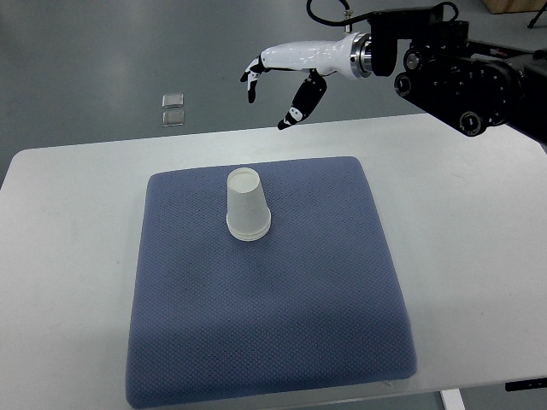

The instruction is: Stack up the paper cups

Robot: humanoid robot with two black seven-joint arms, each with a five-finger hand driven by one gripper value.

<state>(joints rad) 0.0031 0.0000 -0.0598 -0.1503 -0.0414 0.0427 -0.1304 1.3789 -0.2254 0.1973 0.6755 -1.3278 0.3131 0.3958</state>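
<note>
A stack of white paper cups (247,208), nested and standing upside down with the wide rims at the bottom, sits on the upper middle part of a blue-grey woven fabric mat (273,333). At least two rims show, one inside the other, at the base of the stack; the exact count cannot be told. Nothing touches the cups.

The square mat, with rounded corners and a fine dotted texture, covers the centre of a white rectangular table (479,256), whose bare top shows to either side.

Above the table's far edge, well apart from the cups, hangs the robot's right hand (286,77), white-shelled with black fingertips, on a black arm (466,77) that enters from the upper right. Its fingers (253,79) are loosely spread and droop downward, the thumb held apart from them, and they hold nothing.

Beyond the table, on the grey-green floor (85,68), lie two small square metallic plates (173,108), one just beside the other, left of the hand. The left arm does not appear in the top view.
</note>
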